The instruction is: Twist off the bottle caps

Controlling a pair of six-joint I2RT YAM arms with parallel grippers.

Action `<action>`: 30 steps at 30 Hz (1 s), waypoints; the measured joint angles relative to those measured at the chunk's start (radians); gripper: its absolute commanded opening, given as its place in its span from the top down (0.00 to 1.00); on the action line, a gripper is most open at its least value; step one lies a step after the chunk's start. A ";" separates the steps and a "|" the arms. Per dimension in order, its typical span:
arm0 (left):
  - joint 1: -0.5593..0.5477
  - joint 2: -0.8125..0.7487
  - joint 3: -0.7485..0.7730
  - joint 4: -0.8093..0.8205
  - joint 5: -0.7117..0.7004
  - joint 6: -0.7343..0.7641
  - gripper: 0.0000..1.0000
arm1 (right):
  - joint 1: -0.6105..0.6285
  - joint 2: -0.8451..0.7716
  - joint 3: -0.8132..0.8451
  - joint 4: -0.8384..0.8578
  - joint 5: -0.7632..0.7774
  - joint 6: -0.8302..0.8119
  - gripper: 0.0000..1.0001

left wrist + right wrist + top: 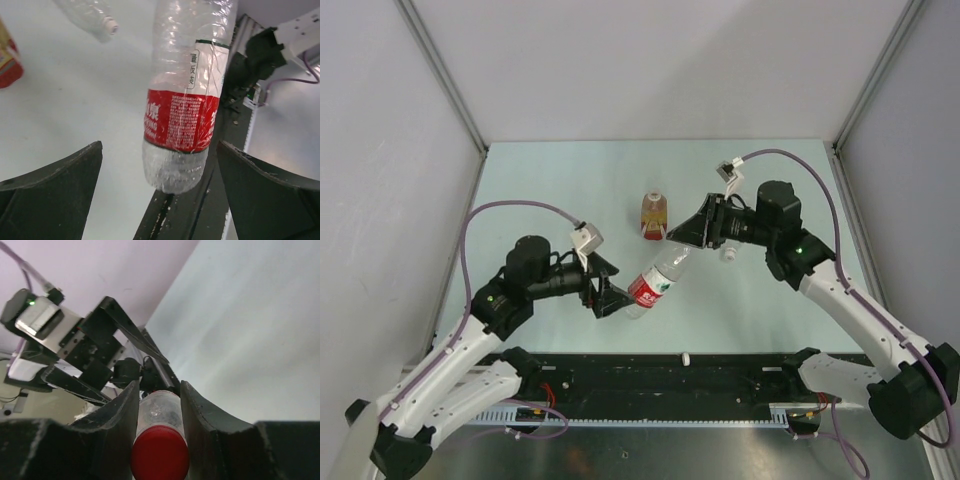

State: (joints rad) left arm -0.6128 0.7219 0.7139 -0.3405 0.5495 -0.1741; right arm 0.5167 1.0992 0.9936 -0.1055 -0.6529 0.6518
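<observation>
Clamped narrow by the right pincer (159,390): the red cap (160,452) of the labelled bottle (653,282), slanting from 7 to 1 o'clock over the tabletop (540,190). Flanked at its base by the left pincer (159,147), spread wide, untouching. At 12 o'clock, amber bottle (655,215).

Pale mint-green bench (550,180), matte, evenly lit, shadows soft and faint. Plain grey-white back wall (660,60) behind it. Left wall (370,200) and right wall (910,200) same plain panels. Silver metal post (440,70) meets bench at back-left corner, second post (880,70) at back-right. Black strip (660,372) runs along bench's near edge, slotted metal rail (650,420) just beyond it
</observation>
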 measured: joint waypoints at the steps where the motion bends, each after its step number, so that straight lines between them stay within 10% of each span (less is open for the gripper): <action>1: 0.000 0.008 0.000 0.009 0.028 0.000 0.01 | 0.000 0.006 0.000 0.024 -0.018 0.013 0.99; 12: -0.003 0.101 0.000 0.048 0.198 -0.004 0.05 | 0.013 0.040 0.000 0.195 -0.090 0.116 1.00; 23: -0.009 0.124 0.000 0.078 0.256 -0.018 0.49 | 0.027 0.041 0.000 0.234 -0.068 0.134 0.94; 26: -0.010 0.125 -0.001 0.079 0.259 -0.020 0.54 | 0.029 0.041 0.000 0.234 -0.062 0.134 0.82; 30: -0.013 0.125 -0.002 0.080 0.256 -0.020 0.58 | 0.029 0.039 0.000 0.232 -0.059 0.132 0.39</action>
State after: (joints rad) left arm -0.6258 0.8471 0.7124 -0.2604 0.8055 -0.1944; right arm 0.5457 1.1378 0.9936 0.1265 -0.7120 0.7837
